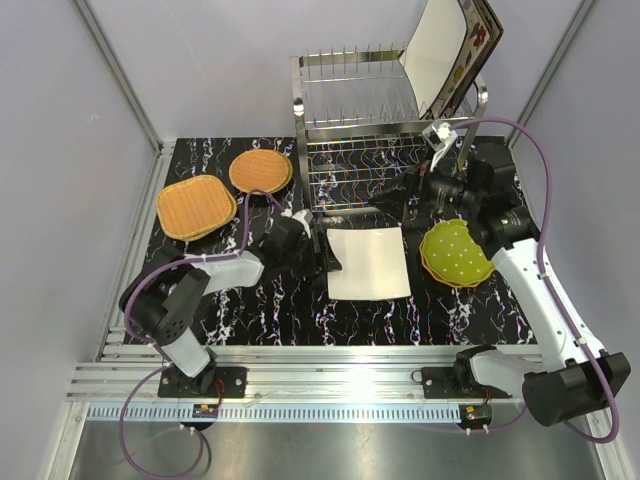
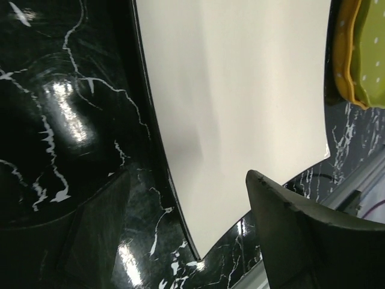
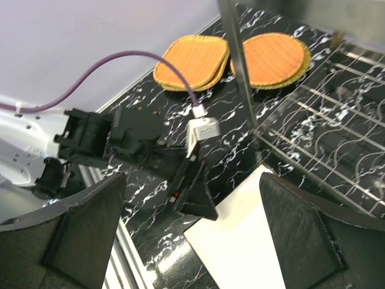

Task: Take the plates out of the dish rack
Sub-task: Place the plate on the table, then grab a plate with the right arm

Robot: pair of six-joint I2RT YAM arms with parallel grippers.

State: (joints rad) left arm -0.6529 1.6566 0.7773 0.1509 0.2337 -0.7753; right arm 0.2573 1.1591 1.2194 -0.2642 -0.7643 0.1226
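Note:
The dish rack [image 1: 350, 110] stands at the back of the table, with a cream square plate [image 1: 435, 50] and a flower-patterned plate [image 1: 482, 35] leaning at its right end. Another cream square plate [image 1: 368, 263] lies flat on the table. My left gripper [image 1: 332, 255] is open at its left edge, and the plate's corner [image 2: 240, 108] lies between the spread fingers [image 2: 313, 241] without being held. My right gripper [image 1: 395, 203] hangs open and empty in front of the rack's lower shelf, behind the cream plate [image 3: 240, 247].
Squarish orange woven plates [image 1: 196, 207] and a round orange woven plate [image 1: 260, 171] lie at the back left. A lime-green dotted plate [image 1: 455, 253] sits on an orange one at the right. The rack's leg [image 3: 237, 72] and grid shelf [image 3: 325, 138] are close to my right gripper.

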